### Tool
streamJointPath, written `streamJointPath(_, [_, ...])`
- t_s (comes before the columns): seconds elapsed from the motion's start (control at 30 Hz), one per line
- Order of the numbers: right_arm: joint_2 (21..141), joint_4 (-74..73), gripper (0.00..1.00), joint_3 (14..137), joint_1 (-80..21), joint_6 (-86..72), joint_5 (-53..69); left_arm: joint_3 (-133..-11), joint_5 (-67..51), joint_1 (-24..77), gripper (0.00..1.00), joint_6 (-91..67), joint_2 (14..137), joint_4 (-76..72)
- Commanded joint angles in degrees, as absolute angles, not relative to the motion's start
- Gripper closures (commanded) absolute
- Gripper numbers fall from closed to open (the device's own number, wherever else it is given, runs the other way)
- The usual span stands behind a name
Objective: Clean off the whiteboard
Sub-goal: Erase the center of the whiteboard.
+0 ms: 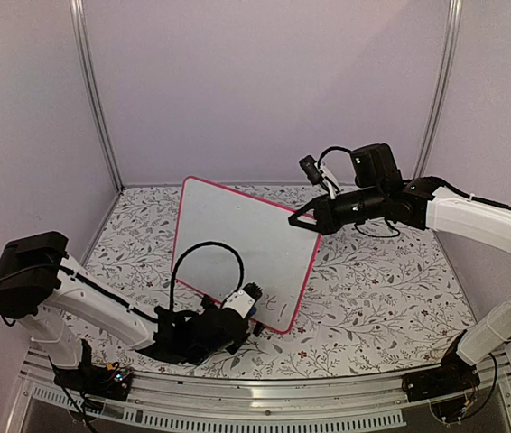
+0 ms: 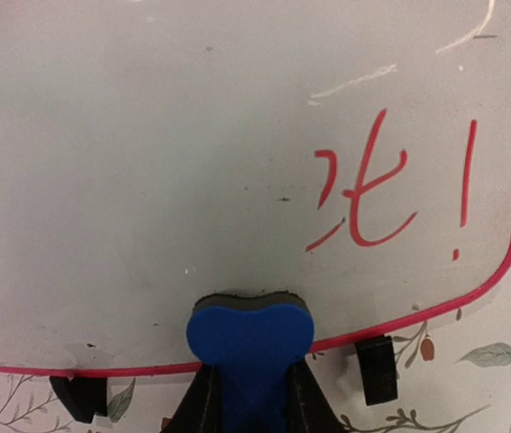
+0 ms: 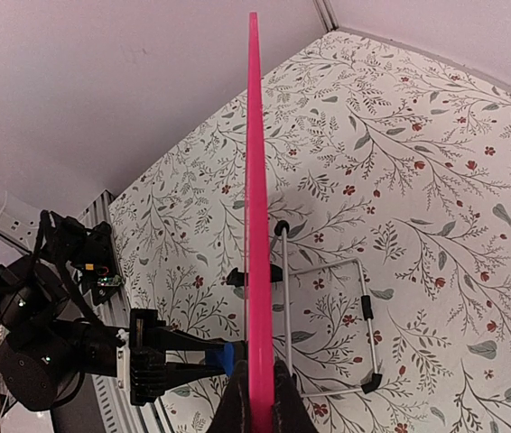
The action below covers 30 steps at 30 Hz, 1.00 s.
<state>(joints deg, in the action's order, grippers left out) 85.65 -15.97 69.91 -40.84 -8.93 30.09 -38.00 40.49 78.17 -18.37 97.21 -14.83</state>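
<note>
At whiteboard's near edge, left pincer clamped eraser against its face; red writing lay just right; right pincer gripped its top-right corner.

You see a glossy white whiteboard edged by a thin pink-red frame, with red handwriting and black feet. Your eraser is blue with a dark pad. The table cover is white, patterned with grey-green leafy vines and small red flowers.
</note>
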Motion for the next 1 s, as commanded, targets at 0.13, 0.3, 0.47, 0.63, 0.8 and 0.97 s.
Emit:
streamJointPath(0.13, [87.3,-19.3,1.0,69.8,-42.4,-6.1,31.9,-41.0,37.5,77.6,1.0,-14.9,95.9,-18.5])
streamJointPath(0.3, [87.4,-19.3,1.0,69.9,-42.4,-6.1,31.9,-41.6,36.8,77.6,1.0,-13.9,95.3,-19.2])
streamJointPath(0.47, [87.4,-19.3,1.0,69.8,-42.4,-6.1,31.9,-42.0,36.6,77.7,1.0,-13.1,94.9,-19.5])
streamJointPath(0.63, [87.4,-19.2,1.0,69.6,-42.4,-6.2,31.9,-42.5,38.2,77.4,1.0,-12.6,95.2,-19.4])
streamJointPath(0.8, [87.5,-19.2,1.0,69.5,-42.4,-6.1,32.0,-42.9,39.5,76.3,1.0,-12.3,94.5,-19.4])
streamJointPath(0.97, [87.4,-19.1,1.0,69.6,-42.4,-6.1,31.9,-43.9,40.3,75.6,1.0,-11.2,93.9,-19.7])
